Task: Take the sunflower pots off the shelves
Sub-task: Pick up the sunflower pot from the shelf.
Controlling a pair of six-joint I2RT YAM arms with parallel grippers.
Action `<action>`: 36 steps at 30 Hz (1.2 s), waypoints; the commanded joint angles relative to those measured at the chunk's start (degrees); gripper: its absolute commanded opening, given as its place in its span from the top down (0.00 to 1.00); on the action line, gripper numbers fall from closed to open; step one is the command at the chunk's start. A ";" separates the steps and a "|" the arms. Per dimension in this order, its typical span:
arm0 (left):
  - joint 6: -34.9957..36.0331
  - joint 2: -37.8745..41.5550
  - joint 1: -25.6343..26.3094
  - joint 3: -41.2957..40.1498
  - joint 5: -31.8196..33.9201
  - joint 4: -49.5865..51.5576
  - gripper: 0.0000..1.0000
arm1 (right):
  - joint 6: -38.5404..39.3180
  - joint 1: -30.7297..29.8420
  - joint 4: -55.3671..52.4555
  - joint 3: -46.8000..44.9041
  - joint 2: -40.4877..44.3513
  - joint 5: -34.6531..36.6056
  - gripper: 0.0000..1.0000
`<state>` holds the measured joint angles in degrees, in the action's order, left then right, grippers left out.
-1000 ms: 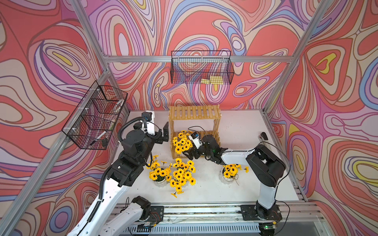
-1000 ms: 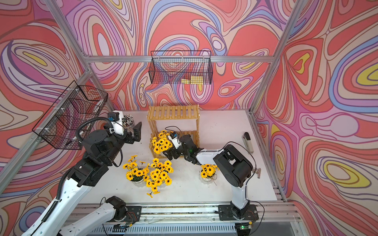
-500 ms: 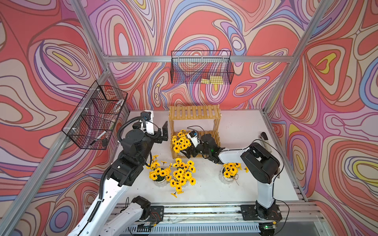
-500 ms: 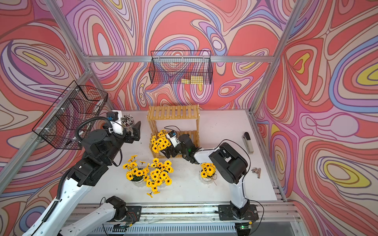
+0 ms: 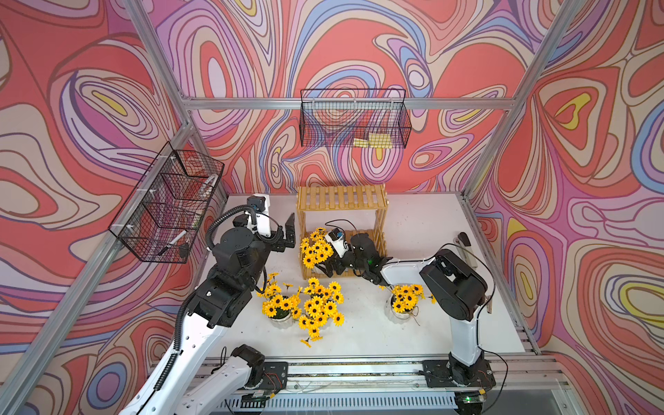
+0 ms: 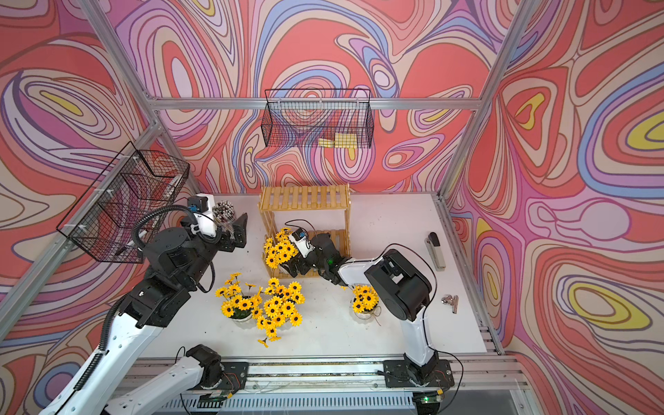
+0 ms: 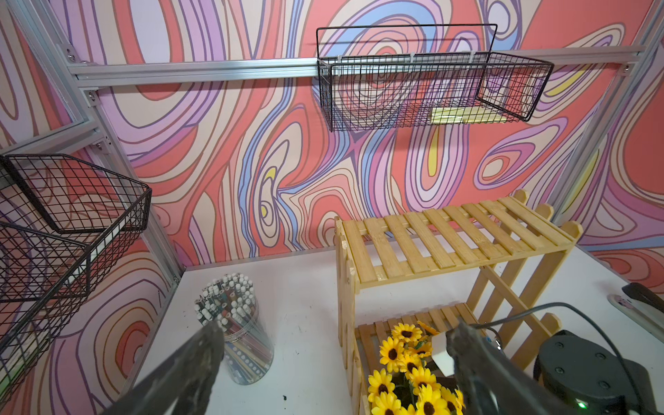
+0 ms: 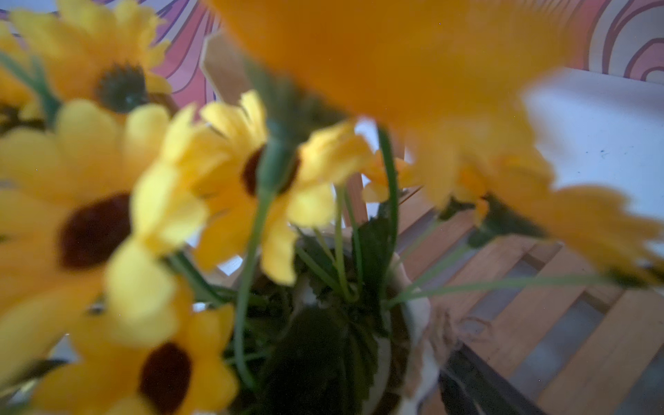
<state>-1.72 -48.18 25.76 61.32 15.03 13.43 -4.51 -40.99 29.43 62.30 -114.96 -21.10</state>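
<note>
Four pots, all alike: white, ribbed, twine-tied, each topped with yellow dark-centred sunflowers on green stems. One set of shelves (image 5: 341, 196), yellowish slatted wood with two tiers, stands at 12 o'clock on the table (image 5: 413, 222).

The shelf pot (image 5: 316, 249) sits at the 9 o'clock end of the lower tier. Its blooms stay inside the post at 9 o'clock, and they hide whether it is upright or tilted. The other three are on the table: a pot (image 5: 278, 309) at 7 o'clock from the shelves, a pot (image 5: 321, 307) at 6, and a pot (image 5: 404, 300) at 5. These three stand with the long axis vertical and the blooms facing up.

The left gripper (image 7: 336, 328) hangs at 9 o'clock of the shelves, fingers spread wide and empty, near one cup (image 7: 235, 323) of pencils. The right gripper (image 5: 325, 267) is under the shelf pot's blooms. A dark finger (image 8: 467, 381) lies by the pot's outer wall, but I cannot tell whether it grasps.

One basket (image 5: 354, 118) hangs at 12 o'clock and another basket (image 5: 169, 212) at 9.
</note>
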 commanded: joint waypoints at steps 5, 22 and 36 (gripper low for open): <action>-0.40 0.20 -0.71 -0.61 -0.02 -2.43 0.00 | 1.64 0.09 -1.56 2.47 -3.04 -1.35 0.02; -1.40 -0.07 -0.80 -0.53 -0.95 -2.62 0.00 | 2.22 0.04 -1.28 3.94 -4.05 2.08 0.02; -1.51 0.63 -0.79 -0.74 -0.94 -2.44 0.00 | 9.03 -0.03 -14.66 10.35 -4.18 -0.86 0.02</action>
<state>-2.42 -48.18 25.43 61.23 14.52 12.58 2.63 -40.95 18.46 71.29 -117.69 -21.50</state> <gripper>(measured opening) 0.997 0.984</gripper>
